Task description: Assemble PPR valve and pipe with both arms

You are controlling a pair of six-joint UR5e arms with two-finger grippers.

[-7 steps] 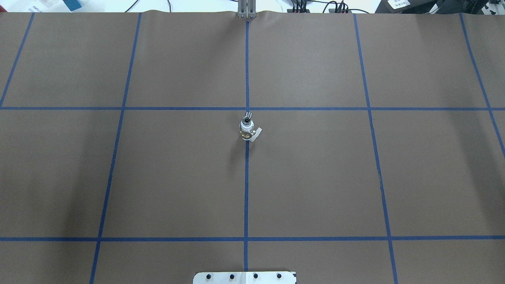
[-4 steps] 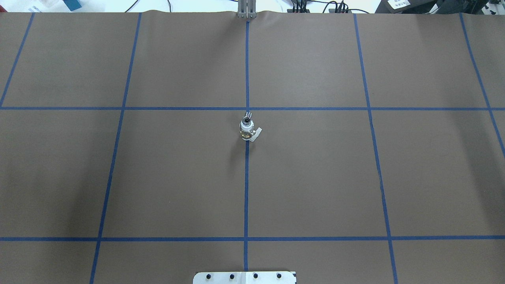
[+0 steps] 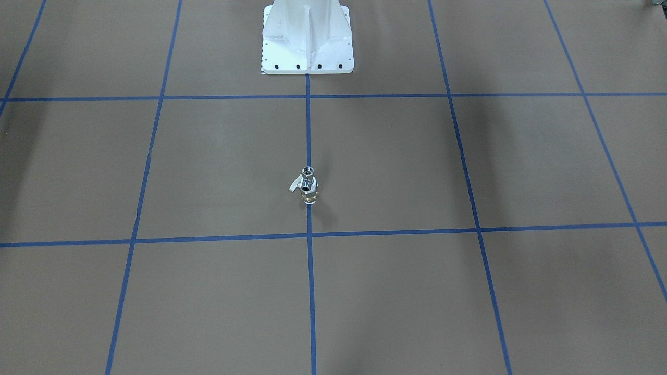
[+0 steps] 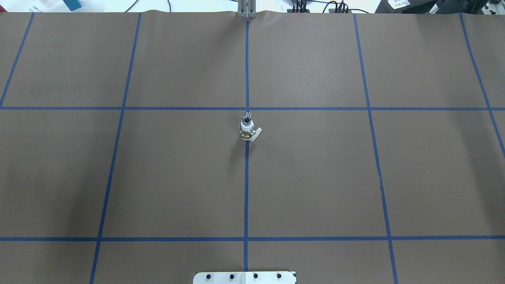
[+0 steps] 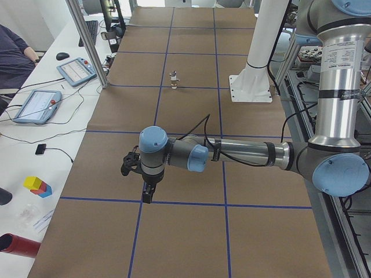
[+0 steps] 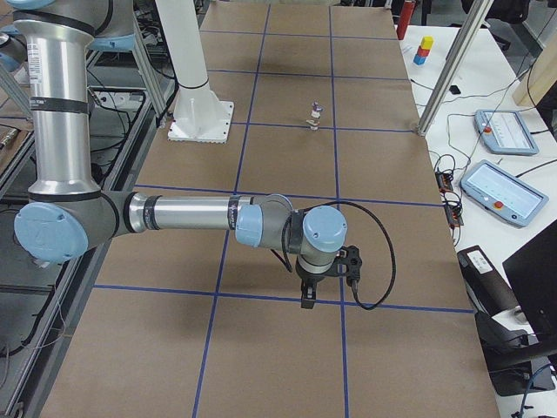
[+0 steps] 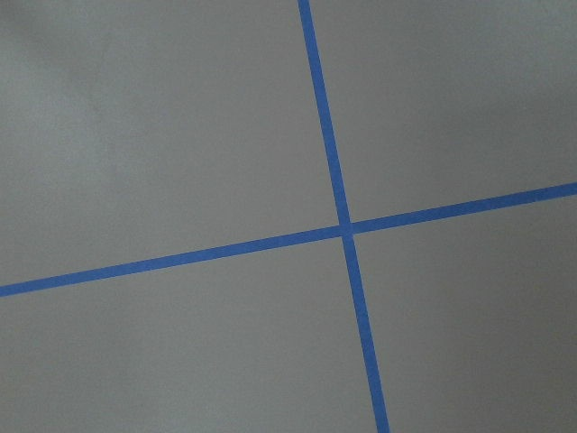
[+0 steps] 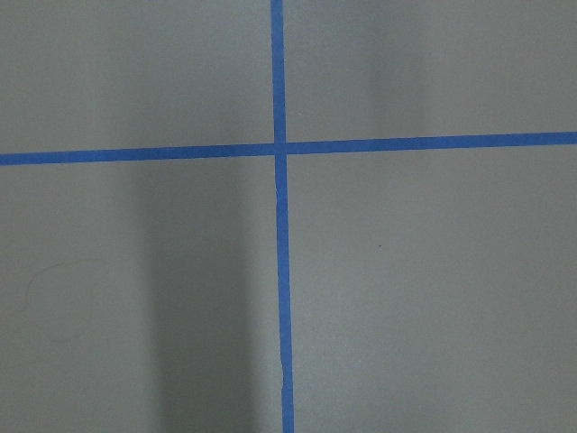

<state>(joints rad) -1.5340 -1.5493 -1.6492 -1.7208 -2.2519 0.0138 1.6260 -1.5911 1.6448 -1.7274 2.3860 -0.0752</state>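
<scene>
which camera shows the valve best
Overhead exterior: the valve shows its white end, brass body and grey lever clearly. Front-facing shows it about as well; both side views show it tiny and far; wrist views show only tape.

Nothing is legible; the label (image 5: 334, 54) on the left arm (image 5: 249, 153) seems too blurred.

Robotics lab: taped-grid table (image 4: 315, 177), teach pendants (image 6: 502, 131).

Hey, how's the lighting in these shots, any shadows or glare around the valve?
Overhead view: the valve throws one short, soft shadow toward the camera; the pipe glints. Front-facing view: broad faint shadow bands cross the table. Right wrist view: a dim vertical band, no glare.
</scene>
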